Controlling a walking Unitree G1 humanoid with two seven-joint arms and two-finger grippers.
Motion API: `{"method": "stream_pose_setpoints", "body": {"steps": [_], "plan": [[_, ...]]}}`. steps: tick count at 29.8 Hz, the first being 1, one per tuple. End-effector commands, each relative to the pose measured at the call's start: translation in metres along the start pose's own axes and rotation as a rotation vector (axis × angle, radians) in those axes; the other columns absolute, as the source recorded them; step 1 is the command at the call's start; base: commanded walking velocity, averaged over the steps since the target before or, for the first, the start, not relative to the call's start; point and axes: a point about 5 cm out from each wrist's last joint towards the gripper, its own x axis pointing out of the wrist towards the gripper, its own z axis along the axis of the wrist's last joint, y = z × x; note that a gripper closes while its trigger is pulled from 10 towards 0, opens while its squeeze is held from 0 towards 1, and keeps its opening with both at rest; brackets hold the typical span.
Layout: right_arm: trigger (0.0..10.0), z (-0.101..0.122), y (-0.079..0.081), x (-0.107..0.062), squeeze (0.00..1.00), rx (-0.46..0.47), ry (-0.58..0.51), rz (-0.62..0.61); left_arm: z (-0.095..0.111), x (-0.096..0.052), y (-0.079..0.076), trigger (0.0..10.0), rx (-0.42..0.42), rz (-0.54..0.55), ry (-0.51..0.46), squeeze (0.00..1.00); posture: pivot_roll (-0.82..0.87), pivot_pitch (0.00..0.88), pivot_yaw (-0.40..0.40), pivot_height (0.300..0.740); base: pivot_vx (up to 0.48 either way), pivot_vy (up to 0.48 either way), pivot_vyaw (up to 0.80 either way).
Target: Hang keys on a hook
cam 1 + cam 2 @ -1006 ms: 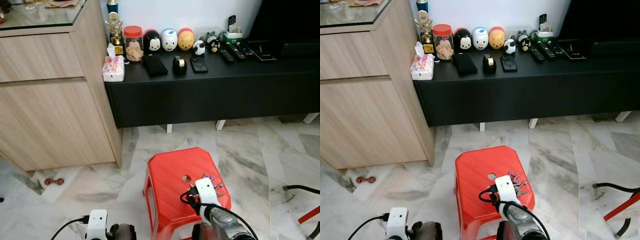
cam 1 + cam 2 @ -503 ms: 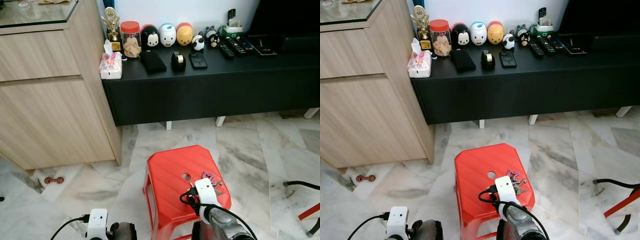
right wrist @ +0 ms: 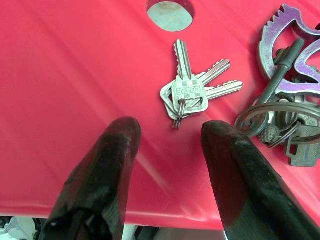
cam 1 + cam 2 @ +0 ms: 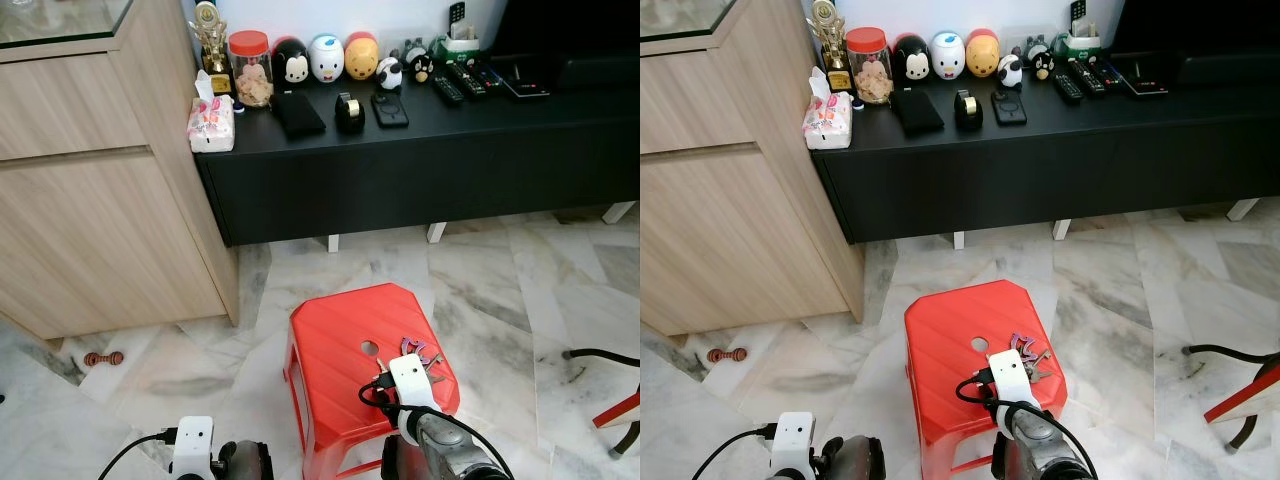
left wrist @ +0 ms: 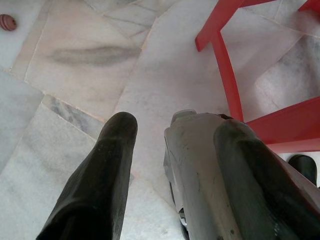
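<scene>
Right gripper [image 3: 167, 135] poised low over the red stool [image 4: 340, 340], fingers [image 3: 107, 170] apart and empty. Just beyond the fingertips, a small bunch of keys [image 3: 192, 92] lies flat on the stool seat; stamped lettering on one key head is too small to read. Beside it, a second bunch on a purple keyring [image 3: 287, 60]. Left gripper [image 5: 170, 145] hangs low over the marble floor [image 5: 75, 55] beside a stool leg, fingers [image 5: 102, 170] apart. Beyond: black bench [image 4: 420, 150] carrying figurines, a jar and remotes.
</scene>
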Motion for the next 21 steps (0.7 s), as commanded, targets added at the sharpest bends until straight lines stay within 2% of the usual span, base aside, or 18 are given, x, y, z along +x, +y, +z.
{"method": "stream_pose_setpoints", "body": {"steps": [1, 2, 3, 4, 5, 7, 8, 9, 10, 14, 15, 19, 20, 21], "plan": [[5.0, 0.0003, 0.0009, 0.0004, 0.00, -0.006, 0.004, 0.004, -0.0726, -0.0296, -0.0310, 10.0, 0.015, -0.113, 0.288, 0.00, 0.12, 0.195, -0.097, 0.623, 0.000, 0.000, 0.00], [1.7, 0.0008, 0.0009, 0.0005, 0.00, -0.006, 0.003, 0.004, -0.0726, -0.0296, -0.0311, 10.0, 0.015, -0.113, 0.287, 0.00, 0.12, 0.195, -0.097, 0.623, 0.000, 0.000, 0.00], [1.7, 0.0011, 0.0010, 0.0005, 0.00, -0.006, 0.002, 0.004, -0.0726, -0.0297, -0.0312, 10.0, 0.015, -0.113, 0.286, 0.00, 0.12, 0.195, -0.097, 0.623, 0.000, 0.000, 0.00], [0.0, 0.0018, 0.0010, 0.0007, 0.00, -0.007, 0.001, 0.004, -0.0726, -0.0297, -0.0313, 10.0, 0.015, -0.113, 0.285, 0.00, 0.12, 0.195, -0.097, 0.623, 0.000, 0.000, 0.00], [1.5, 0.0021, 0.0009, 0.0008, 0.00, -0.006, 0.000, 0.003, -0.0726, -0.0297, -0.0313, 10.0, 0.015, -0.113, 0.285, 0.00, 0.12, 0.195, -0.098, 0.623, 0.000, 0.000, 0.00], [2.7, 0.0029, 0.0008, 0.0009, 0.00, -0.006, -0.002, 0.002, -0.0725, -0.0297, -0.0315, 10.0, 0.015, -0.113, 0.284, 0.00, 0.12, 0.194, -0.098, 0.623, 0.000, 0.000, 0.00], [3.1, 0.0035, 0.0007, 0.0010, 0.00, -0.005, -0.005, 0.001, -0.0725, -0.0297, -0.0315, 10.0, 0.015, -0.113, 0.284, 0.00, 0.12, 0.194, -0.098, 0.623, 0.000, 0.000, 0.00], [4.5, 0.0050, 0.0002, 0.0012, 0.00, -0.006, -0.012, -0.004, -0.0723, -0.0296, -0.0316, 10.0, 0.014, -0.113, 0.284, 0.00, 0.12, 0.193, -0.098, 0.623, 0.000, 0.000, 0.00], [9.2, 0.0060, 0.0003, 0.0013, 0.00, -0.003, -0.016, -0.003, -0.0722, -0.0294, -0.0316, 10.0, 0.014, -0.113, 0.283, 0.00, 0.12, 0.194, -0.098, 0.623, 0.000, 0.000, 0.00], [9.4, 0.0063, 0.0007, 0.0015, 0.00, -0.004, -0.015, -0.001, -0.0720, -0.0293, -0.0315, 10.0, 0.014, -0.113, 0.283, 0.00, 0.12, 0.194, -0.098, 0.623, 0.000, 0.000, 0.00], [10.0, 0.0063, 0.0009, 0.0015, 0.00, -0.003, -0.014, 0.000, -0.0720, -0.0293, -0.0314, 10.0, 0.013, -0.112, 0.283, 0.00, 0.12, 0.193, -0.098, 0.623, 0.000, 0.000, 0.00], [10.0, 0.0056, 0.0013, 0.0015, 0.00, -0.006, -0.010, 0.002, -0.0720, -0.0294, -0.0313, 10.0, 0.014, -0.112, 0.283, 0.00, 0.12, 0.192, -0.098, 0.623, 0.000, 0.000, 0.00], [9.6, 0.0052, 0.0014, 0.0014, 0.00, -0.005, -0.009, 0.002, -0.0720, -0.0294, -0.0313, 10.0, 0.014, -0.112, 0.283, 0.00, 0.12, 0.192, -0.098, 0.623, 0.000, 0.000, 0.00], [8.6, 0.0049, 0.0015, 0.0014, 0.00, -0.005, -0.008, 0.002, -0.0720, -0.0294, -0.0312, 10.0, 0.015, -0.112, 0.283, 0.00, 0.12, 0.194, -0.097, 0.623, 0.000, 0.000, 0.00]]}}
